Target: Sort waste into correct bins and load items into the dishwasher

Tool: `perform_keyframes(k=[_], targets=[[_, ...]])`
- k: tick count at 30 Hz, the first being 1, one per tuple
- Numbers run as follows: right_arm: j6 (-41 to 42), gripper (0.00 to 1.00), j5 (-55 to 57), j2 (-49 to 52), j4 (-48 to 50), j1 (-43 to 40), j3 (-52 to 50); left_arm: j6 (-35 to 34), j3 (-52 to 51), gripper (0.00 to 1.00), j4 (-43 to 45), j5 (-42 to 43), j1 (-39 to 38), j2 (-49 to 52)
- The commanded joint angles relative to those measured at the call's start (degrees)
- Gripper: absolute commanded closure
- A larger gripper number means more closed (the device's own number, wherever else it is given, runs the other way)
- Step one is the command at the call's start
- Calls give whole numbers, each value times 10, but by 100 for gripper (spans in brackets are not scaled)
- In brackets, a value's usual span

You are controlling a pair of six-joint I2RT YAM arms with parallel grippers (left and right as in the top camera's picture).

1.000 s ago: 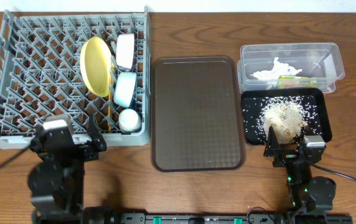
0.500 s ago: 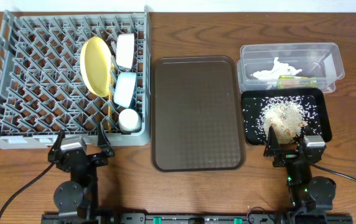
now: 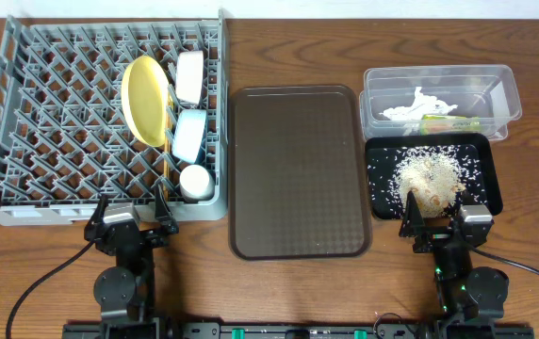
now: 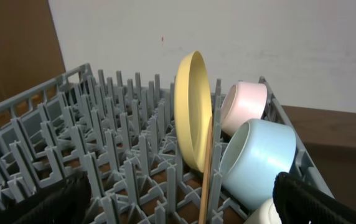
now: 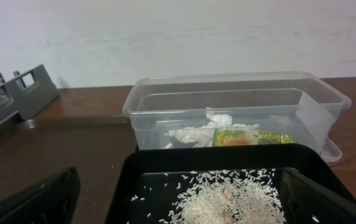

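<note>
Standing on edge in the grey dish rack (image 3: 43,113) at upper left, the plate (image 3: 145,99) is just beside the light-blue bowl (image 3: 189,134); rice (image 3: 430,172) covers the black tray (image 3: 486,184) at right. Left gripper (image 3: 130,213) and right gripper (image 3: 441,222) sit below, jaws spread, empty.

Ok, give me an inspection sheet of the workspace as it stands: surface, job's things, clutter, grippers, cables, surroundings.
Surface: brown wooden table.
Job's things: large grey plastic dish rack holds round yellow-green plate on edge, white bowl, light-blue bowl, small white cup, thin wooden chopstick. Clear rectangular plastic tub holds crumpled white tissue and green-and-orange snack wrapper. Shallow black tray holds rice and food scraps.
Clutter: brown serving tray between rack and bins, nothing on it.
Grippers: left gripper and right gripper open, holding nothing.
Cables: black left cable, black right cable, by the arm bases.
Surroundings: pale wall behind the table.
</note>
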Motion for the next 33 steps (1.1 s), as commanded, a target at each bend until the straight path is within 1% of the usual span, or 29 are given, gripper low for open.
perform_keyframes(k=[1, 3, 7, 9, 13, 33], targets=[[-3, 1, 2, -3, -3, -7, -1, 6, -18, 6, 24, 7, 4, -5], [-3, 1, 2, -3, -3, -7, -1, 6, -29, 6, 44, 8, 3, -5], [-3, 1, 2, -3, -3, -7, -1, 7, -29, 6, 41, 7, 2, -5], [-3, 1, 2, -3, -3, -7, -1, 8, -29, 6, 23, 8, 2, -5], [-3, 1, 2, -3, -3, -7, -1, 0, -29, 6, -45, 10, 2, -5], [-3, 1, 2, -3, -3, -7, -1, -1, -28, 6, -44, 10, 2, -4]])
